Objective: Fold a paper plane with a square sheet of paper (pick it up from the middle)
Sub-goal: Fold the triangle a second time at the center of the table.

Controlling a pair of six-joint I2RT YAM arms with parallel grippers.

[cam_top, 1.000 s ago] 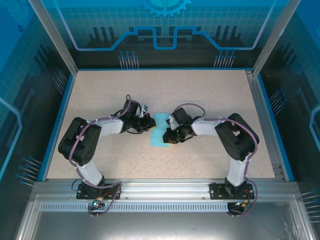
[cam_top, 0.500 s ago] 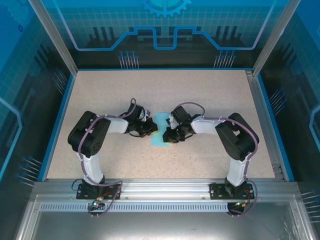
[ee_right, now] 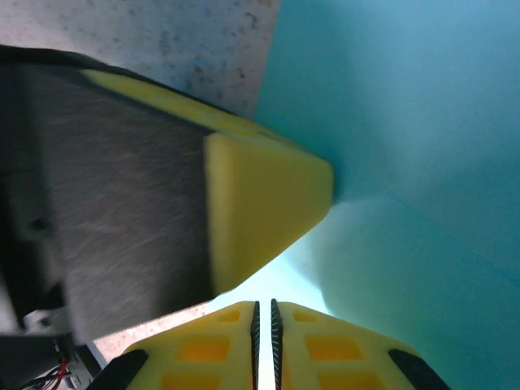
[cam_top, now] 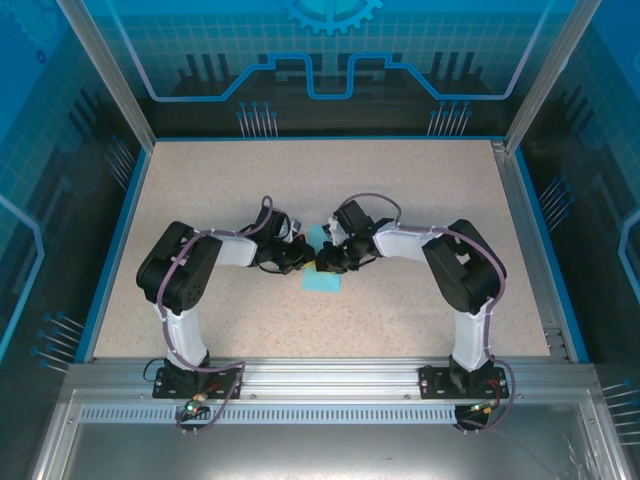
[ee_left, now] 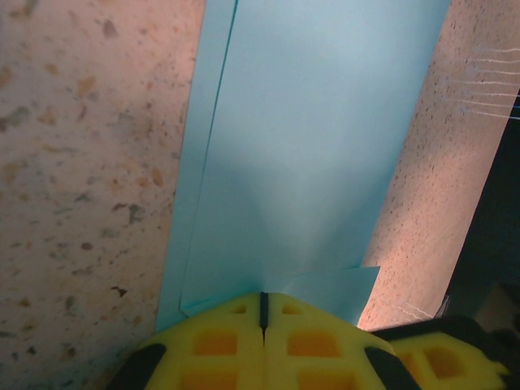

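Your right gripper point(cam_top: 325, 262) has swung inward to meet the left gripper point(cam_top: 304, 258), the left one's fingers pressed together and the right one's slightly open over the square sheet of paper point(cam_top: 322, 282), which lies mid-table point(cam_top: 430, 200), layered by early folds, no dart yet.

We are closing in from the right.
We are holding the left gripper point(cam_top: 303, 257) still at the folded light-blue paper point(cam_top: 322, 283); we are sliding the right gripper point(cam_top: 325, 258) leftward across it, so the two are now nearly touching and covering its middle.
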